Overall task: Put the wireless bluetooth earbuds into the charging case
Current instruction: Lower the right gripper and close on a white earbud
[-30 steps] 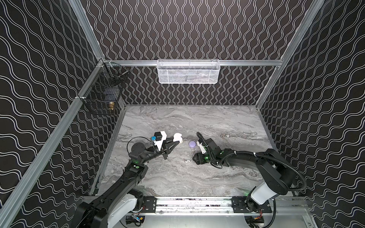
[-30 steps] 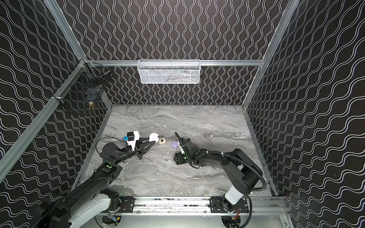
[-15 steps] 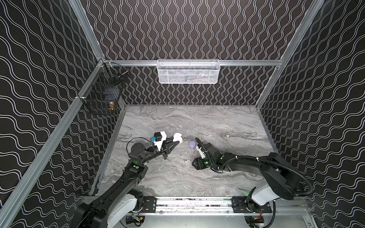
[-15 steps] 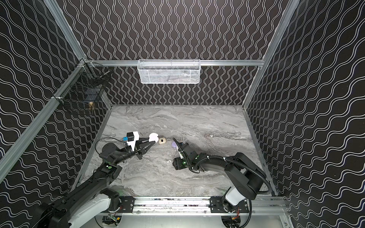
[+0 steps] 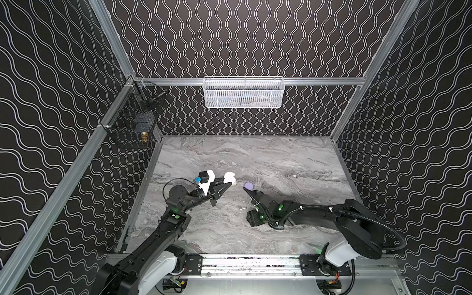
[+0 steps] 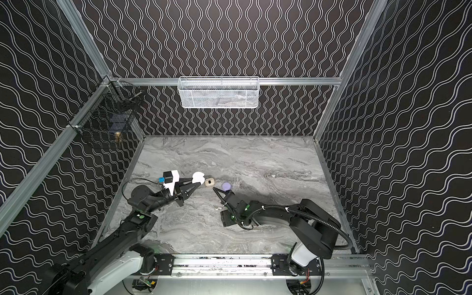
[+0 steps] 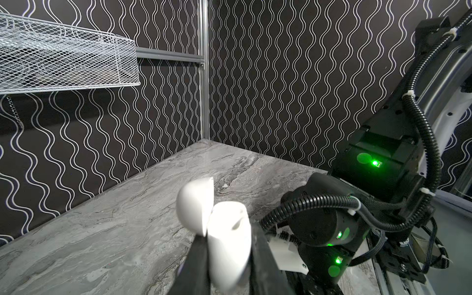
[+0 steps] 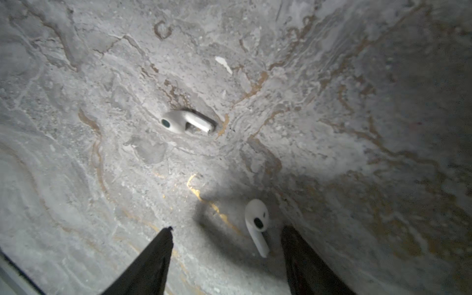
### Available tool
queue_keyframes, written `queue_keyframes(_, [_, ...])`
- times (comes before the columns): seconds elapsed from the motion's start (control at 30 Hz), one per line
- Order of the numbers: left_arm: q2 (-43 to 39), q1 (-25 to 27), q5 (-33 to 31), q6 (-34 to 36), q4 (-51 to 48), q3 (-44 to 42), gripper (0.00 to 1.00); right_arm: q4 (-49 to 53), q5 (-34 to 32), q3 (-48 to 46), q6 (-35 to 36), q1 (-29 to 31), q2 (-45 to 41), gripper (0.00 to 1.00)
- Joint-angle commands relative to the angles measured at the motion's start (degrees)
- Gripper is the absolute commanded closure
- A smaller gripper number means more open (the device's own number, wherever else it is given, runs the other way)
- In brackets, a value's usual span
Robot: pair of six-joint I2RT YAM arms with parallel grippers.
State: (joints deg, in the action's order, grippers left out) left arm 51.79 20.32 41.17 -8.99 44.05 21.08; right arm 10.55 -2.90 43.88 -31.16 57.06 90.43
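Since my right gripper [image 8: 227,228] hangs wide open and empty over the white earbud [image 8: 256,224], that arm is nearer. It lies between the fingers [image 8: 158,245], stem pointing back at the gripper. My left gripper [image 7: 228,245] pinches the open charging case [image 7: 227,222], left of middle in both top views. The marble table [image 8: 102,76] has room.

A robotics lab test cell: aluminium framing [image 5: 319,81], wavy-patterned black walls [image 5: 229,38], marble-look tabletop [image 5: 255,158], left arm [image 5: 158,237] and right arm [image 5: 319,217] on a bottom-edge rail [image 5: 255,263].
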Motion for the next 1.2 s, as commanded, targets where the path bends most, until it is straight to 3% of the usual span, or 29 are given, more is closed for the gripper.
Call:
queue_keyframes(0.0, [-0.2,-0.01,0.7,-0.5,2.22,0.1,1.0,2.98,-1.36,0.9,-1.76,1.06,0.31,0.3])
queue_keyframes(0.13, [-0.2,-0.02,0.63,-0.41,2.14,0.12,1.0,3.6,-1.41,2.32,-2.11,2.07,0.89,0.39])
queue_keyframes(0.33, [-0.54,-0.04,0.45,-0.41,2.26,-0.16,1.0,4.28,-1.99,3.47,-2.55,2.55,1.98,0.43])
queue_keyframes(0.67, [-0.97,-0.01,0.56,-0.41,2.32,-0.33,1.0,8.97,-7.5,5.75,-2.32,2.56,0.27,0.39])
queue_keyframes(1.17, [-1.48,-0.1,0.88,-0.61,2.64,-0.68,1.0,13.39,-11.43,12.17,-0.88,2.54,9.11,0.45])
